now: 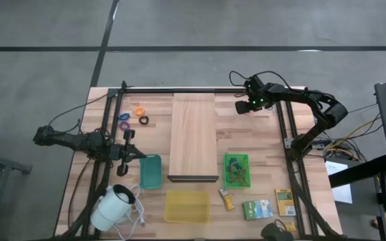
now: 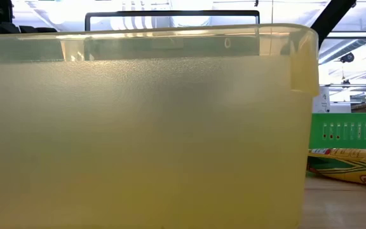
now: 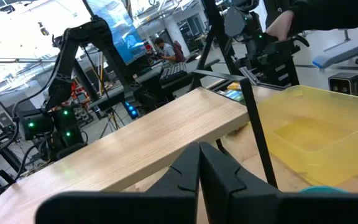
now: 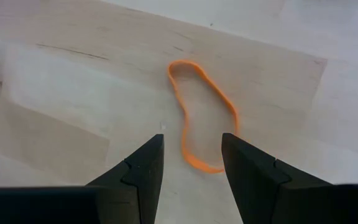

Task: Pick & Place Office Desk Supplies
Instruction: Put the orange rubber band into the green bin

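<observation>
orange rubber band (image 4: pixel 202 115): lying flat on the bare tabletop (image 4: pixel 73 68) as a long loop, one end reaching between the right fingers, free of any grip
right end effector (image 4: pixel 191 163): jaws partly open, hanging above the band's near end and holding nothing; placed to straddle the strand, so likely a descent and pinch to follow
right end effector seen from above (image 1: pixel 250 102): at the far right part of the tabletop, beside the far end of the long wooden board (image 1: pixel 194 136); band too small to make out there
green bin (image 1: pixel 236 170): right of the board, already carrying small items; probably a drop point
yellow bin (image 1: pixel 187 205): at the near edge, looks empty through its clear wall (image 2: pixel 145 127)
teal bin (image 1: pixel 150 171): left of the board, another likely sorting target
small rings (image 1: pixel 139 112): orange, purple and black, grouped far left, not yet gathered
yellow-green packets (image 1: pixel 258 209): near right corner, apart from the bins
left end effector (image 3: pixel 199 167): fingers pressed together on nothing, parked raised beside the teal bin, waiting
risk: thin band lies flush, so the fingertips may slide over it
</observation>
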{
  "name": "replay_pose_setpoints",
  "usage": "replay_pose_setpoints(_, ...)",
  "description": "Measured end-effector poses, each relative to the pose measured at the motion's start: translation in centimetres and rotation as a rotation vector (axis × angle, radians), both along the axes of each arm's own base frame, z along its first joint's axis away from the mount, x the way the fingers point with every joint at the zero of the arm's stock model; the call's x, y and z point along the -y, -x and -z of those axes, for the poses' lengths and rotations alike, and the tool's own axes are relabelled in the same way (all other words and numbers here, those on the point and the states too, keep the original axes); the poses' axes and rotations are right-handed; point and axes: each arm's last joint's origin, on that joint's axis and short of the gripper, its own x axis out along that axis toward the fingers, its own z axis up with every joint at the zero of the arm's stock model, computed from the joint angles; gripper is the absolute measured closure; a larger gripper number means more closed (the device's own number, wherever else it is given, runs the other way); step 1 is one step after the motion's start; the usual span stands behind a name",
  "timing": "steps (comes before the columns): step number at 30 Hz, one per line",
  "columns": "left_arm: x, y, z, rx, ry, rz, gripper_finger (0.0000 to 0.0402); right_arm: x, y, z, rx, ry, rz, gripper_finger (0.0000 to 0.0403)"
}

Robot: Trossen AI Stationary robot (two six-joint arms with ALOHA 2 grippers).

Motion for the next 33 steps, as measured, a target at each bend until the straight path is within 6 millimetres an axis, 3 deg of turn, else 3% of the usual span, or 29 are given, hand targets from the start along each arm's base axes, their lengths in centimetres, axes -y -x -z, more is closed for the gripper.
replay_pose_setpoints(28,0.00,0.00,-0.01,0.001,0.000,0.000,0.0390,-0.10,0.20,0.00,0.110,-0.105,-0.049,0.0243)
replay_pose_setpoints(33,0.00,0.00,-0.01,0.001,0.001,0.000,0.0390,0.21,-0.05,-0.51,0.083,-0.006,-0.279,0.0248)
